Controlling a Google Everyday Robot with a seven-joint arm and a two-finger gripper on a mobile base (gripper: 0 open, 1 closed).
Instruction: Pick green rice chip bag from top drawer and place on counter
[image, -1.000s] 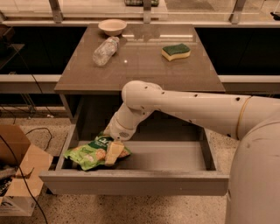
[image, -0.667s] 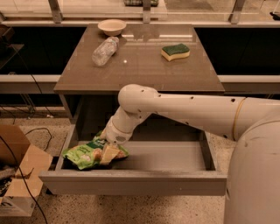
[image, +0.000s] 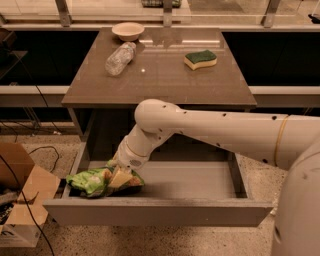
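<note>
The green rice chip bag (image: 92, 181) lies crumpled in the front left corner of the open top drawer (image: 200, 187). My arm reaches down from the right into the drawer. My gripper (image: 120, 172) sits right on the bag's right end, mostly hidden under the wrist. The counter (image: 160, 75) is the glossy grey-brown table top above the drawer.
On the counter stand a pale bowl (image: 128, 31) at the back left, a clear plastic bottle (image: 120, 58) lying on its side, and a green-and-yellow sponge (image: 200, 59) at the back right. A cardboard box (image: 22, 197) and cables lie on the floor to the left.
My gripper has moved further left onto the bag's right end. The bag has stayed in the front left corner of the drawer.
</note>
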